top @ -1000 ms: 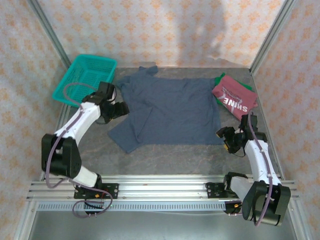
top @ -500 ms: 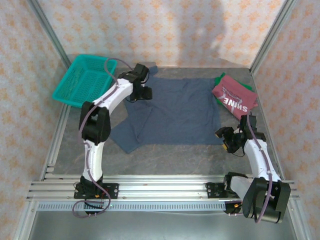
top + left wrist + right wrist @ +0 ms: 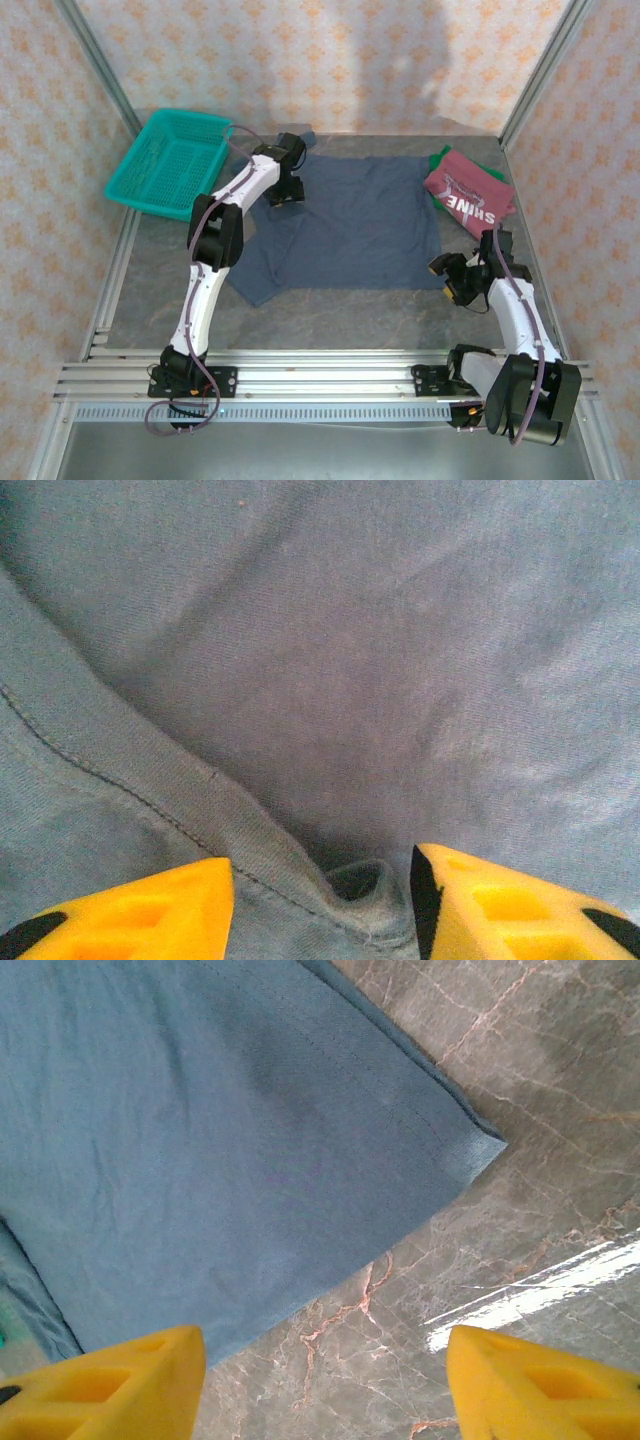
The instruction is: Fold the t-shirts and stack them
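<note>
Marble tabletop, teal basket near slate-blue t-shirt

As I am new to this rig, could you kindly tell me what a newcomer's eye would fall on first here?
The slate-blue t-shirt lies spread across the middle of the table, the left arm stretched over its far left part with open left fingers straddling a puckered seam. At far right the dark red SHINE shirt sits folded on a green one; a teal basket stands far left.
</note>
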